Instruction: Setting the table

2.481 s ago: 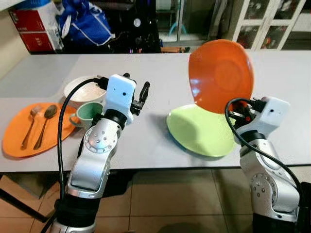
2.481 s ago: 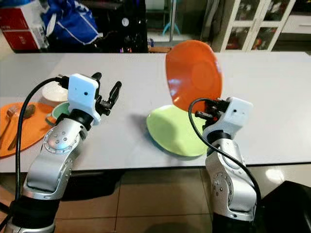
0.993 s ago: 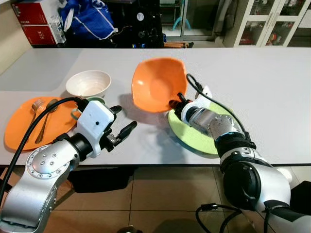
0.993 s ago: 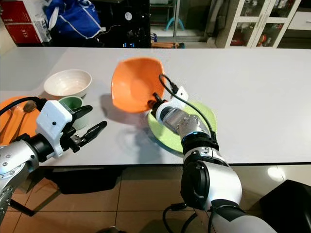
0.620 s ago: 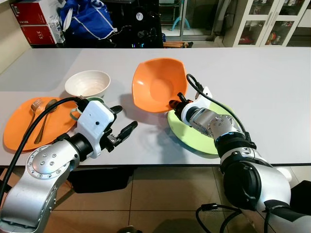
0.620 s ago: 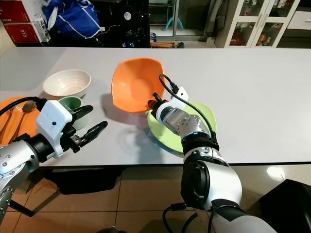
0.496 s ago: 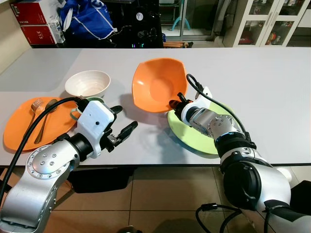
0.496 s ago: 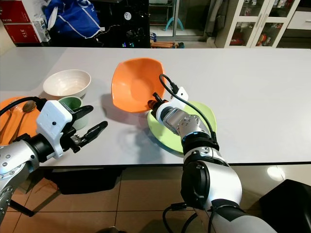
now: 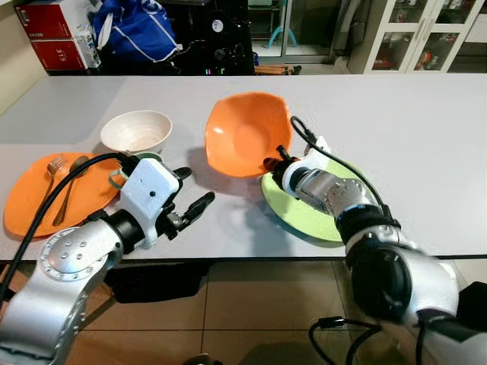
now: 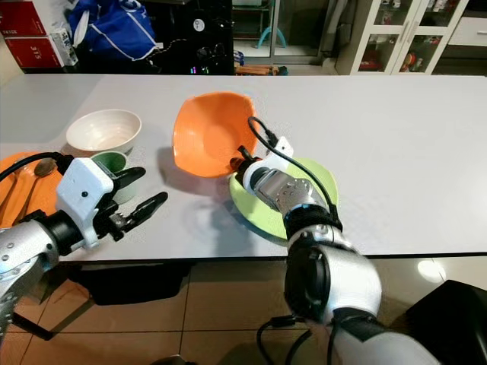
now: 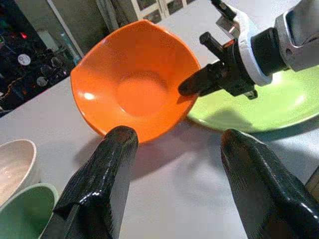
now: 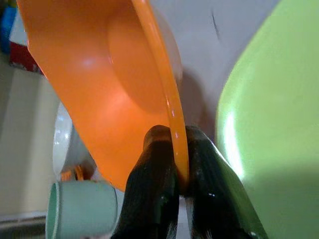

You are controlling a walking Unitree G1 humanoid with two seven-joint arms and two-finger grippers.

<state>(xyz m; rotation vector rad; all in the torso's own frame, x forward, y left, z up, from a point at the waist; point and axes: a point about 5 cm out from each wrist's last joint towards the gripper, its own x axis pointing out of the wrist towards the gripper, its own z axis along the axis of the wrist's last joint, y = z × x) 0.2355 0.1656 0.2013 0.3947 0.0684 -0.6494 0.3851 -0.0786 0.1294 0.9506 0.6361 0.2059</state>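
Right gripper [image 12: 173, 149] clamped on tilted orange plate [image 9: 247, 133]; left gripper [image 9: 189, 192] wide apart, near. Three plates total, one white bowl [image 9: 136, 131], one green cup [image 10: 111, 161].

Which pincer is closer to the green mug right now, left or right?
Left. The left pincer hovers open just beside the green mug, toward the table's front edge. The right pincer is farther off, clamped on the orange plate rim near the green plate.

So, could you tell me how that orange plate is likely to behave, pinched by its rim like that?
The orange plate keeps its shape tilted, so it is probably stiff. The right gripper pinches only its thin rim, so it may pivot. Its glossy sheen suggests it could slip.
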